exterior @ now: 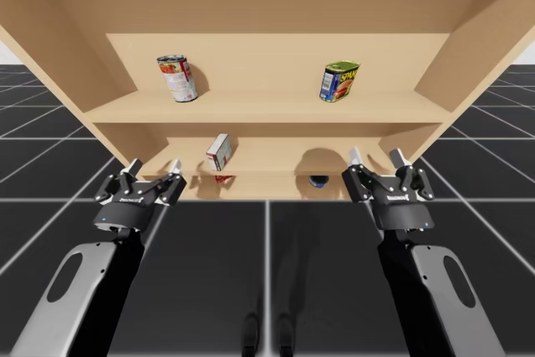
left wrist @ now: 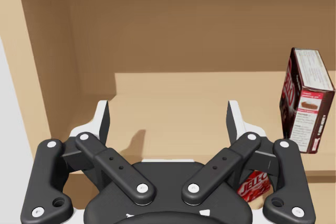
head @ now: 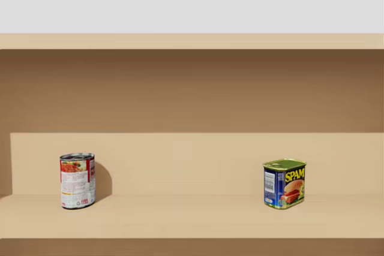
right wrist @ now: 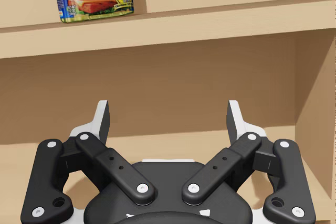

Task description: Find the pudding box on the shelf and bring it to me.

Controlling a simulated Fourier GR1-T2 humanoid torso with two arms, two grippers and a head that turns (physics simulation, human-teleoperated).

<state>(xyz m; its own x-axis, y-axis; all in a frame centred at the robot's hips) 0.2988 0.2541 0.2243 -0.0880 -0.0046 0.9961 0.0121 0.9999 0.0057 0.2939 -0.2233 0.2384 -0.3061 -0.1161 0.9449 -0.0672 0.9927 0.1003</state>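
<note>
Status: the left gripper (exterior: 155, 166) and right gripper (exterior: 375, 156) are both spread wide and empty. They hover at the near edge of the shelf (exterior: 267, 110).

Target location: the pudding box (exterior: 219, 152) stands on end on the middle board, left of centre. It is ahead of the left gripper (left wrist: 168, 121) and to its right, past the right finger and apart from it. The left arm is the nearer one and should probably make the reach.

Procedure:
1. Shift the left gripper right until the pudding box (left wrist: 307, 100) sits centred between the fingers.
2. Advance into the bay, keeping the fingers under the upper board and above the middle board.
3. Close on two opposite faces, near mid-height; a tall box is likely to tip if pushed by one finger first.
4. Lift slightly before withdrawing.

Caution: a red box (left wrist: 254, 184) lies on the board below, almost directly under the target. Do not mistake it for the target. The round can (head: 77, 180) and blue can (head: 284, 183) on the upper board need no handling. Hold the right gripper (right wrist: 168, 121) clear.
</note>
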